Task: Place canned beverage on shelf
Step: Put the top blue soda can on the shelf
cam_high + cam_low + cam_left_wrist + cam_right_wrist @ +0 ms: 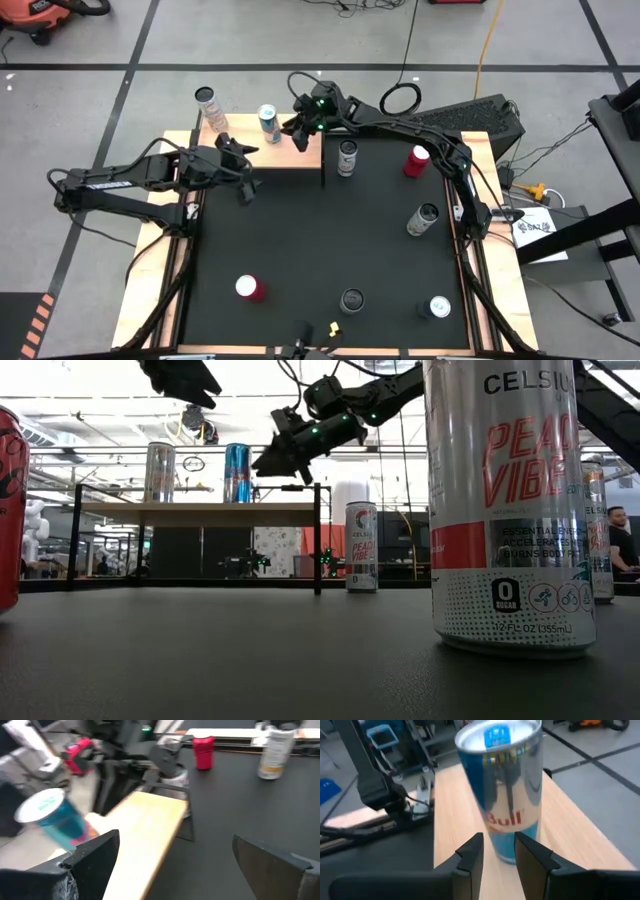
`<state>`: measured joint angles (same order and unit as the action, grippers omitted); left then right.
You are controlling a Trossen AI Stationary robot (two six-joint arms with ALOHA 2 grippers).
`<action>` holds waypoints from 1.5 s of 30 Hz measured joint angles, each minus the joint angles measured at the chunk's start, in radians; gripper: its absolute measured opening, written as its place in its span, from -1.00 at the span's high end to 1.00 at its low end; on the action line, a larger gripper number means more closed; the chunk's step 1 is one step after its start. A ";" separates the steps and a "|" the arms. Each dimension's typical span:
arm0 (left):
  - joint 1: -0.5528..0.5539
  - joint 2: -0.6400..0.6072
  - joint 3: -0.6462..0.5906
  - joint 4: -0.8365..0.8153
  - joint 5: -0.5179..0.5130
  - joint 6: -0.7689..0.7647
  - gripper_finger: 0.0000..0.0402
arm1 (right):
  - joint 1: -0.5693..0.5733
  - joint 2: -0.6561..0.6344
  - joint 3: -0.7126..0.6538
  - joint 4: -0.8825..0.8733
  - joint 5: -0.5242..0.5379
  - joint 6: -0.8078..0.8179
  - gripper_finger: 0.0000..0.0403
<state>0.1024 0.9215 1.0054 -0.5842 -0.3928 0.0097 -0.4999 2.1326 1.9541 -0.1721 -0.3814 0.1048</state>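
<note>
A robotics lab or test workshop; a black table [320, 250] edged with wooden strips stands on a grey concrete floor [250, 35] marked with dark tape lines; loose cables [490, 40] trail across that floor beyond the table's far edge, and a red shop vacuum [40, 15] sits past its far left corner; the low view looks into an open hall with ceiling lights [90, 380], equipment racks and a person [622, 545] at the right.

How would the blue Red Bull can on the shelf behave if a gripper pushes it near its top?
The blue can is tall and slim, so it would probably tip. Its round metal side looks smooth, likely slippery. Tipped, it could roll off the shelf.
</note>
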 joint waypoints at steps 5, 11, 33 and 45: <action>0.064 0.000 0.000 0.006 -0.006 -0.003 -0.95 | -0.008 -0.024 0.000 -0.021 0.019 -0.013 0.55; 0.143 0.043 0.000 0.114 0.019 -0.029 -0.95 | -0.021 -0.091 0.000 -0.052 0.044 -0.027 0.55; 0.257 0.107 0.000 0.200 -0.096 -0.057 -0.95 | -0.060 -0.238 0.000 -0.284 0.044 -0.073 0.55; 0.321 0.209 0.000 0.198 -0.121 -0.099 -0.95 | -0.060 -0.238 0.000 -0.345 0.039 -0.099 0.55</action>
<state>0.4237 1.1309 1.0054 -0.3865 -0.5138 -0.0895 -0.5598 1.8950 1.9541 -0.5175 -0.3420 0.0055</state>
